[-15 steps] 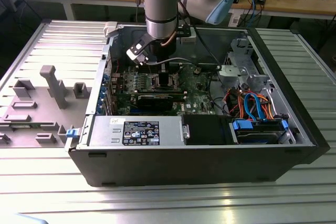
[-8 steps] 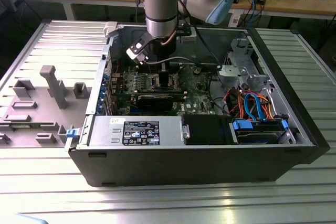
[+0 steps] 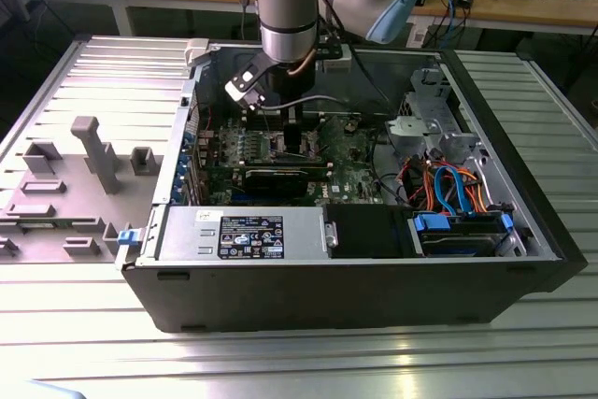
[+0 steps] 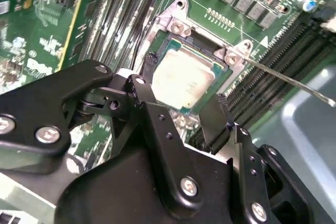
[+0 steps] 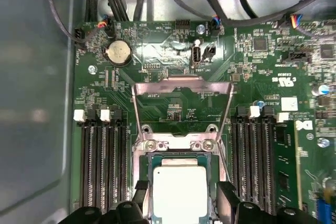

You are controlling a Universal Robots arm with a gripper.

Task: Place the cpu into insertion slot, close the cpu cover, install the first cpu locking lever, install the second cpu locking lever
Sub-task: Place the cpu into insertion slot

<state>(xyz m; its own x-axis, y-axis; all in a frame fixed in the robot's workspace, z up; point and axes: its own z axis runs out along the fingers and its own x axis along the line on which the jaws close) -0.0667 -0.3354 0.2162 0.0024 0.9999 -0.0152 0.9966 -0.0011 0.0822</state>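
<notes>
One cpu lies flat in the insertion slot, silver top up and its edges square with the slot's metal rim, so we judge it seated or very nearly so. The gripper hangs directly over the slot and straddles the chip; we cannot tell whether it is clamped on the chip or free of it. The cpu cover is swung back from the slot on its hinged edge, which leaves the slot open from above. In the second wrist view a thin locking lever juts free from one corner of the slot, unlatched, which we take as the reason the cover can stand open. Memory slots crowd both sides of the slot, favouring this straight-down approach.
</notes>
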